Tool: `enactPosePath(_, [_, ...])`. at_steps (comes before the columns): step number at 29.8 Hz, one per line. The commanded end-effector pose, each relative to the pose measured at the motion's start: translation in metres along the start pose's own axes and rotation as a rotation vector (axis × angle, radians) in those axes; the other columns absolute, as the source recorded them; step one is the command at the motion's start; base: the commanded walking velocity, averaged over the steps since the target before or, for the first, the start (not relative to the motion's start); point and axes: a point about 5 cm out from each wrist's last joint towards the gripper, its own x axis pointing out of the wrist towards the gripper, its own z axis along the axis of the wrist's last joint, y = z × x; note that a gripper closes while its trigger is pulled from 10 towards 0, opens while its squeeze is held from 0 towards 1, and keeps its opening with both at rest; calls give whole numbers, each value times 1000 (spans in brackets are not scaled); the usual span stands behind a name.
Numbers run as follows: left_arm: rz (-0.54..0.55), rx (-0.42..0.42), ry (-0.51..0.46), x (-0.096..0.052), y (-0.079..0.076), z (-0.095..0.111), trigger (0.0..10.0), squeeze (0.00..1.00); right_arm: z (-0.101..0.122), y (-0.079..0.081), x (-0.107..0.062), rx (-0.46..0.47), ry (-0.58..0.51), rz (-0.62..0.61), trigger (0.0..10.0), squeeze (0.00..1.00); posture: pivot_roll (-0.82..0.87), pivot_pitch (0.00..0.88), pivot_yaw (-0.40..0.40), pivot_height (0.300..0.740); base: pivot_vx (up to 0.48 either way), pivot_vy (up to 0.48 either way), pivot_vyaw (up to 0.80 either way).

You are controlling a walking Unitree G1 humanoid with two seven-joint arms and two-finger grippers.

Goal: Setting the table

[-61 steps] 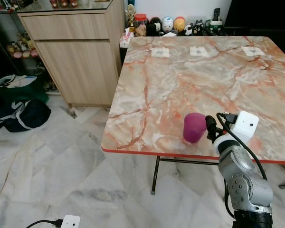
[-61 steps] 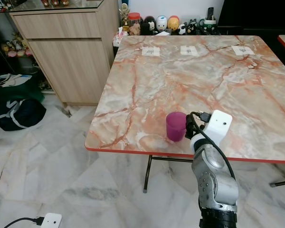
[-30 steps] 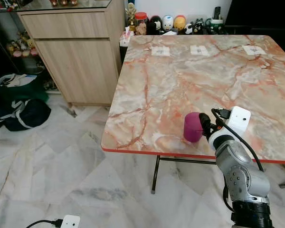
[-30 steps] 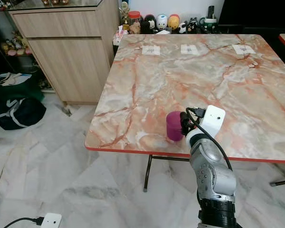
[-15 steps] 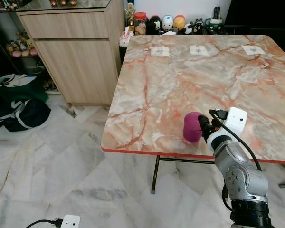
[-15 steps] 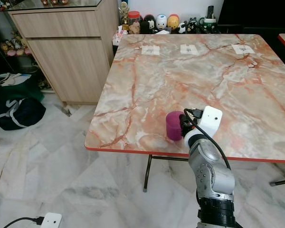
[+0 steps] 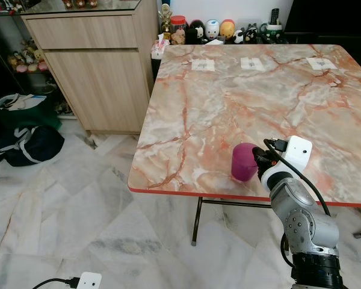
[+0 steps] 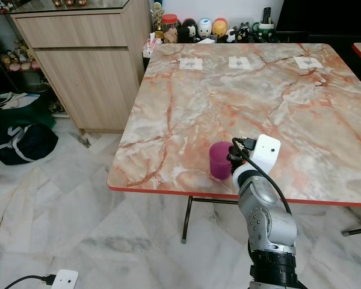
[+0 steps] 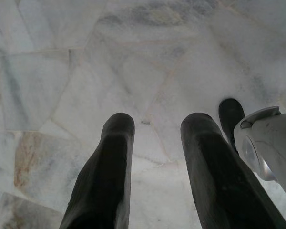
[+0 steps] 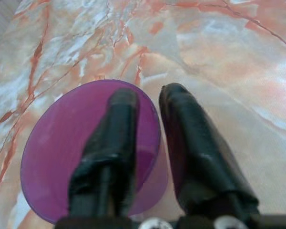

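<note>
Near the lower centre, on the pink-veined marble counter (image 7: 240, 102), the right end effector (image 10: 145, 119) straddles the translucent purple plastic cup's (image 7: 244, 161) rim.

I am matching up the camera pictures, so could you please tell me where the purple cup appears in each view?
Left eye view: purple cup near the table's front edge, right of centre, against the right gripper.
Right eye view: same cup, just left of the gripper.
Right wrist view: cup, one finger inside its rim, one outside.
Left wrist view: marble floor; no cup.
Shared landmark: the table's red edge.

Head downward at table (image 7: 240, 96); wrists close.
</note>
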Motion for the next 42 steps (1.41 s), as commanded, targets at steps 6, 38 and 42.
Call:
enactPosePath(6, [0,4,19,-2,2,-6,10000,0,-3,0,0,-1,22,2,0,0,-45,92,43,740,0,0,0])
enactPosePath(38, [0,37,13,-1,-1,-3,10000,0,6,-10,-29,-129,-339,-15,10000,0,-56,45,31,740,0,0,0])
enactPosePath(42, [3,52,9,0,-1,-2,10000,0,16,-15,-31,-143,-402,0,10000,0,-73,34,35,740,0,-180,0])
